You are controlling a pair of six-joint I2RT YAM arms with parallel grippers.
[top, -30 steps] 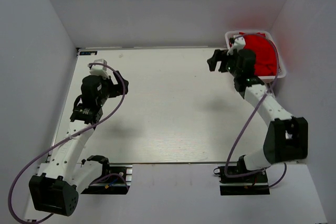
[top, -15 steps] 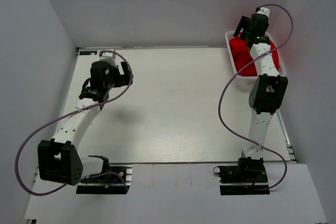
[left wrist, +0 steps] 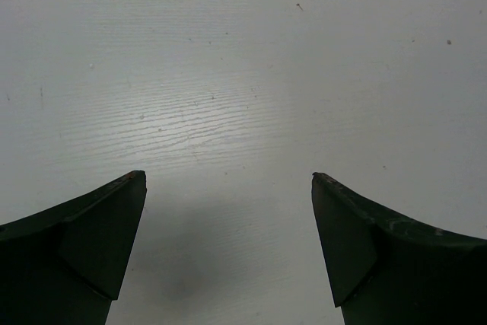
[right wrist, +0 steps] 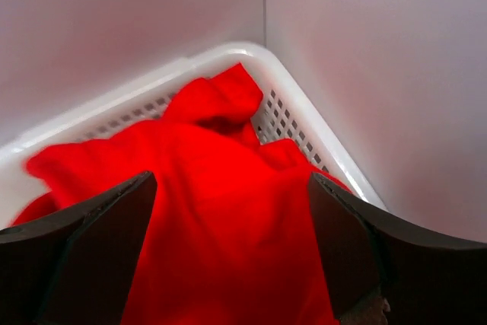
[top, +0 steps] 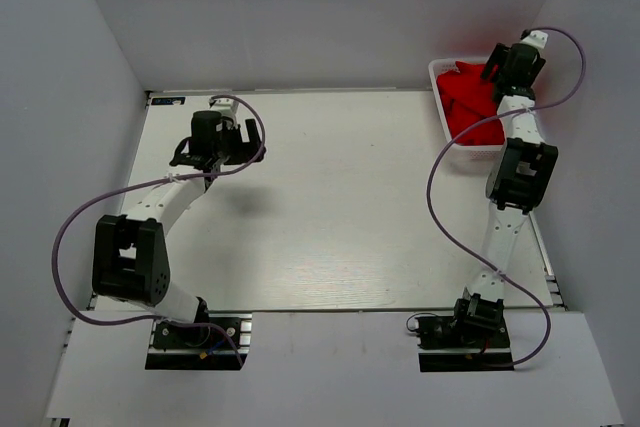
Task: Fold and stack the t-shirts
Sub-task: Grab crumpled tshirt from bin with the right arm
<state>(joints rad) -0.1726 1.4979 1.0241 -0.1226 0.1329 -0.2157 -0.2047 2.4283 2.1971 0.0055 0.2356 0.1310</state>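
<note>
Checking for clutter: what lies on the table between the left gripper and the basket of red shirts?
Only bare table between the left gripper and the white basket holding the t-shirts, as the top view shows.

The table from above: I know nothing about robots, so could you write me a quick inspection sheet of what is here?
Surface: pale wood-grain table, bare across the middle.
Job's things: red t-shirts piled crumpled in a white mesh basket at the far right corner; none folded yet.
Clutter: only a small dark mark at the far left corner, too small to identify.
Claws: left claw open over bare table; right claw open above the shirts, contact cannot be told.
Cables: purple cables loop loosely off both arms, off the cloth.
Surroundings: plain pale walls on three sides.
</note>
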